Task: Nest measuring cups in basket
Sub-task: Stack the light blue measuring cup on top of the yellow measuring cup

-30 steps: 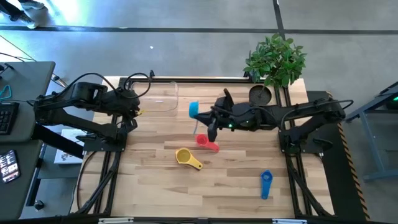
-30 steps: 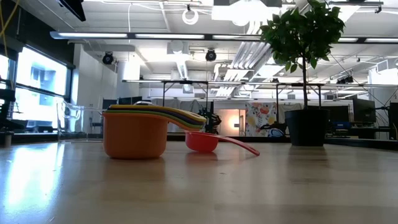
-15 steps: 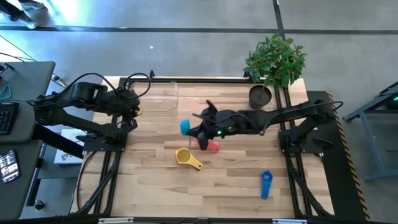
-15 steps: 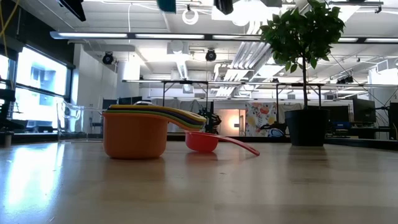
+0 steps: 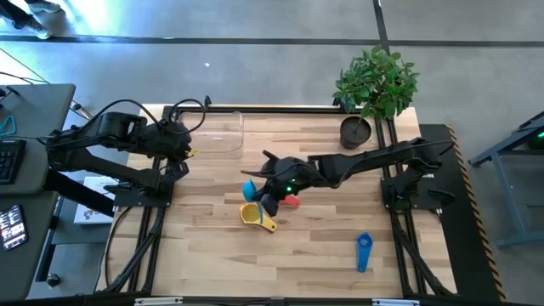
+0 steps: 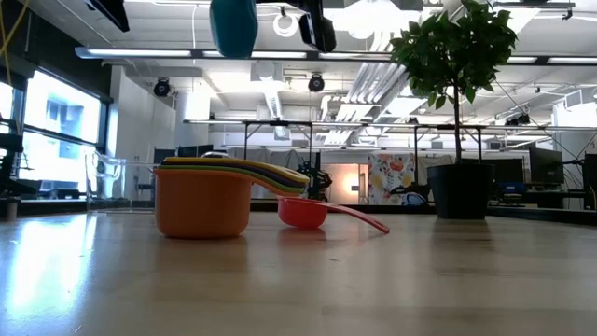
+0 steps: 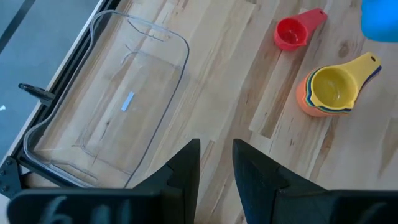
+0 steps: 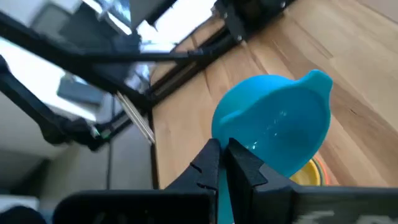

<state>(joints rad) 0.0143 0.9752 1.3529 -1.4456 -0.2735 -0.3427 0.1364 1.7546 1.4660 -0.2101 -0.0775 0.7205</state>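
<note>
Teal cup [image 6: 233, 25] cut off by the low view's top edge, bowl only partly seen; its handle is hidden between the right gripper's fingers [image 8: 245, 163] in the right wrist view. Under the teal cup, the nested stack [image 8: 309, 171] shows only as a yellow-orange sliver. Stack [image 6: 207, 196]: how many cups inside, can't tell. In the high view the right gripper [image 5: 270, 202] overlaps the red cup [image 5: 291, 201] beside the stack. Basket [image 6: 117, 177] behind the stack is faint, edges hard to trace.
</note>
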